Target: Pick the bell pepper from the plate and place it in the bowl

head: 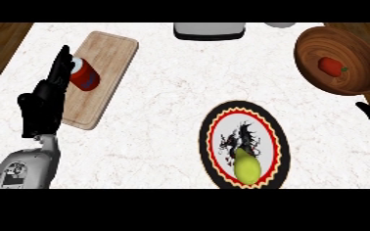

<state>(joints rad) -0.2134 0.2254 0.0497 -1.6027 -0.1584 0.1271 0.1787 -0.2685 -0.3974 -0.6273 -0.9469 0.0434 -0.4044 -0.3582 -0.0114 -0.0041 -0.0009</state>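
White marble counter point(173, 103), wooden edges.

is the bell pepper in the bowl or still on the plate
In the bowl: the red bell pepper lies inside the wooden bowl.

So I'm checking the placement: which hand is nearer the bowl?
Right. The right hand shows only as a dark tip at the view's right edge, just below the wooden bowl; the left hand rests across the counter, by the cutting board.
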